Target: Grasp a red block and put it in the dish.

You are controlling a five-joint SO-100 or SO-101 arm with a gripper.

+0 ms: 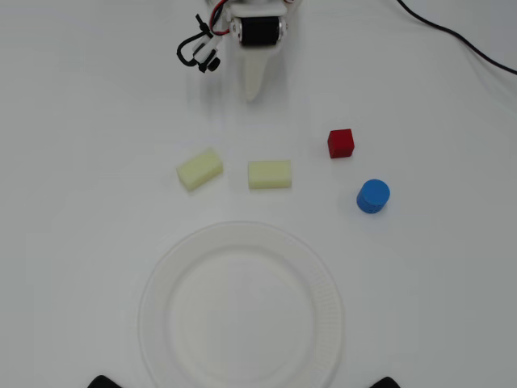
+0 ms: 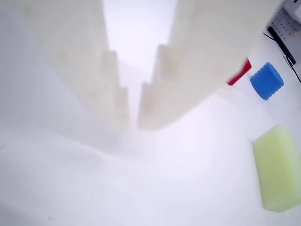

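The red block (image 1: 341, 143) is a small cube on the white table, right of centre in the overhead view. In the wrist view only a sliver of the red block (image 2: 240, 72) shows past the right finger. The dish (image 1: 327, 279) is a large white paper plate at the bottom centre, with nothing in it. My gripper (image 1: 254, 90) is at the top centre, well away from the block and up-left of it. Its white fingers are together and hold nothing. In the wrist view the gripper (image 2: 133, 117) shows only a thin slit between the fingers.
Two pale yellow blocks (image 1: 199, 169) (image 1: 269, 174) lie between the gripper and the dish; one also shows in the wrist view (image 2: 280, 169). A blue cylinder (image 1: 373, 196) (image 2: 266, 81) stands just below-right of the red block. A black cable (image 1: 452, 36) crosses the top right.
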